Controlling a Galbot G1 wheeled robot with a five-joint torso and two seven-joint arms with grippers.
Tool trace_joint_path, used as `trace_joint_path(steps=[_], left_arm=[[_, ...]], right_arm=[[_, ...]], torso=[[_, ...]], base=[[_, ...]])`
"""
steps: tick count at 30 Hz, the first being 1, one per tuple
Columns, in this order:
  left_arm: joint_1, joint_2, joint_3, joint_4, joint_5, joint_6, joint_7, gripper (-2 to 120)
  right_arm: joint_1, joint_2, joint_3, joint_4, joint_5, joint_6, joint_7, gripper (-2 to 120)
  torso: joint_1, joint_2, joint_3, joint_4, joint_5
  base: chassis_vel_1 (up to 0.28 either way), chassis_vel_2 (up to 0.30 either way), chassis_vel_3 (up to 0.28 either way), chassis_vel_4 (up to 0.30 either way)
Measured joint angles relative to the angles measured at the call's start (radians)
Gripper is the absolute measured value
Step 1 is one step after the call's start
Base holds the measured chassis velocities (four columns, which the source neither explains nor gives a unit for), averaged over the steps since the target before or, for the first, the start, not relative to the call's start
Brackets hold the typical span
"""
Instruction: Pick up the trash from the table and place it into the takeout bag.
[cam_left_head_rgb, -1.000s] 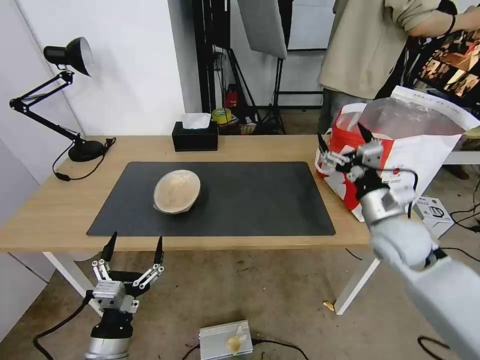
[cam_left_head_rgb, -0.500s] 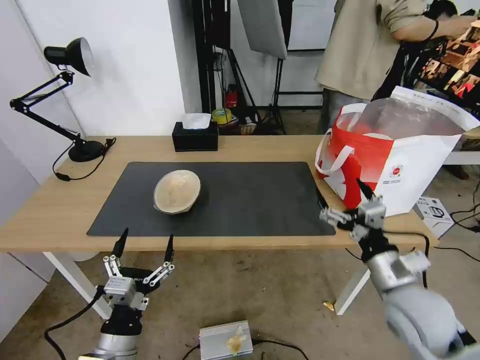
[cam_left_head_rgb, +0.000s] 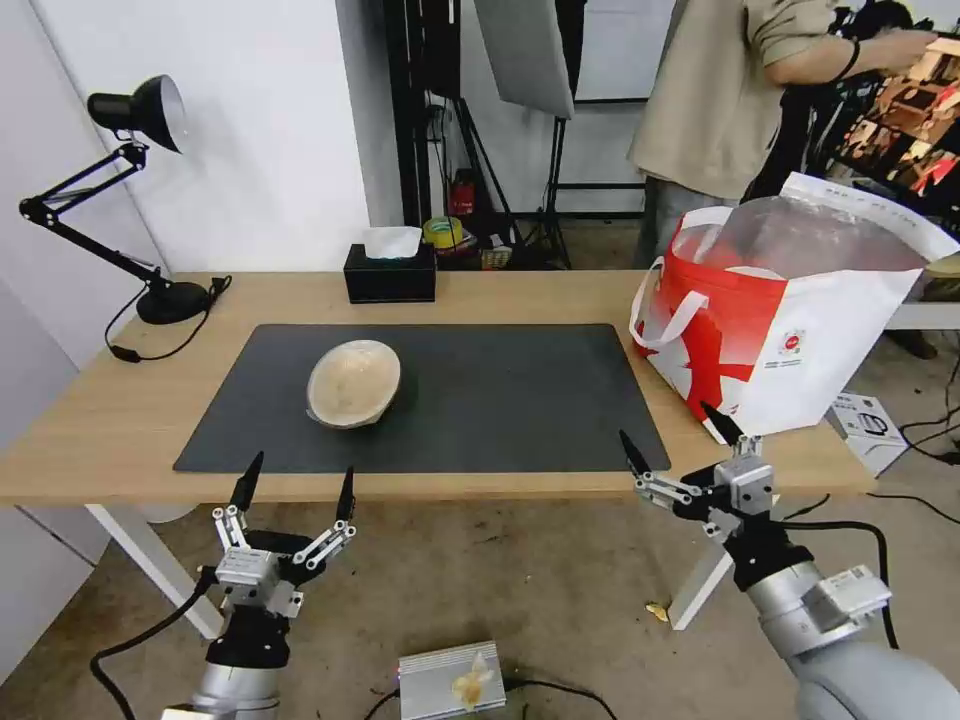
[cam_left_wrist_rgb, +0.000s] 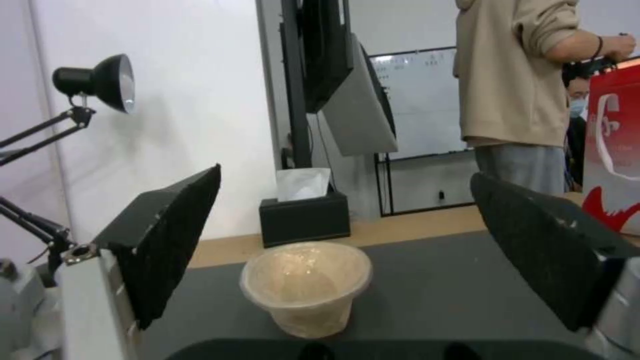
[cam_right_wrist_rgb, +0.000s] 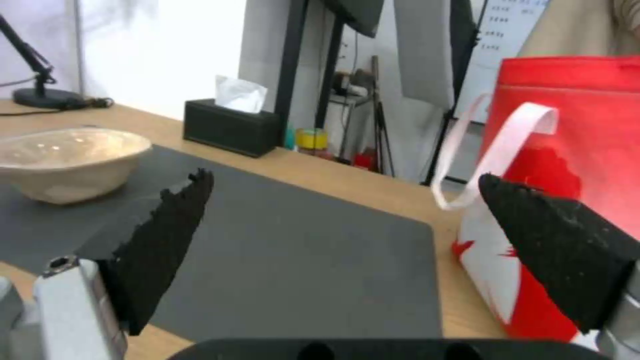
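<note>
Shallow beige bowl alone on dark grey mat — left claw and right claw both spread empty, just off the mat's near edge, only the left lined up to approach it

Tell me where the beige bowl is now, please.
In the head view, the beige bowl sits on the left half of the dark mat, toward the robot from the black tissue box.

Bright, even indoor light with soft shadows. The head view bows at its edges. Both wrist views look soft, the background blurred.
</note>
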Motion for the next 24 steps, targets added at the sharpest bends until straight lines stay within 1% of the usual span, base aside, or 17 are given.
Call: trace_joint_path(steps=[1,2,3,4,5,9,15,24], left_arm=[[0.0,0.0,0.0,0.0,0.0,0.0,0.0,100],[0.0,0.005,-0.001,-0.002,-0.006,0.001,0.02,100],[0.0,0.005,-0.001,-0.002,-0.006,0.001,0.02,100],[0.0,0.011,-0.002,-0.004,-0.013,0.001,0.037,100],[0.0,0.036,-0.01,-0.004,-0.041,0.002,0.08,100],[0.001,0.054,-0.027,0.001,-0.064,0.002,0.101,100],[0.003,0.072,-0.032,0.006,-0.085,0.002,0.116,100],[0.0,0.092,-0.031,0.01,-0.107,0.001,0.119,100]], right_arm=[[0.0,0.0,0.0,0.0,0.0,0.0,0.0,100],[-0.008,0.009,-0.012,0.003,-0.006,0.0,-0.008,100],[-0.008,0.009,-0.012,0.003,-0.006,0.0,-0.008,100],[-0.016,0.014,-0.018,0.006,-0.008,0.0,-0.014,100],[-0.026,0.015,-0.022,0.017,-0.01,0.001,-0.033,100],[-0.03,0.009,-0.021,0.021,-0.002,0.001,-0.049,100],[-0.041,0.017,-0.022,0.024,-0.001,0.001,-0.074,100],[-0.064,0.045,-0.022,0.028,-0.027,0.006,-0.096,100]], torso=[[0.0,0.0,0.0,0.0,0.0],[0.0,0.0,0.0,0.0,0.0],[0.0,0.0,0.0,0.0,0.0],[0.0,0.0,0.0,-0.0001,0.0],[0.0,0.0,0.0,-0.0002,0.0],[0.0,0.0,0.0,-0.0001,-0.0001],[0.0,0.0,0.0,-0.0001,0.0],[0.0,0.0,0.0,-0.0001,0.0]], base=[[0.0,0.0,0.0,0.0],[0.0,0.0,0.0,0.0],[0.0,0.0,0.0,0.0],[0.0,0.0,0.0,0.0],[0.0,0.0,0.0,0.0],[0.0,0.0,0.0,0.0],[0.0,0.0,0.0,0.0],[0.0,0.0,0.0,0.0]])
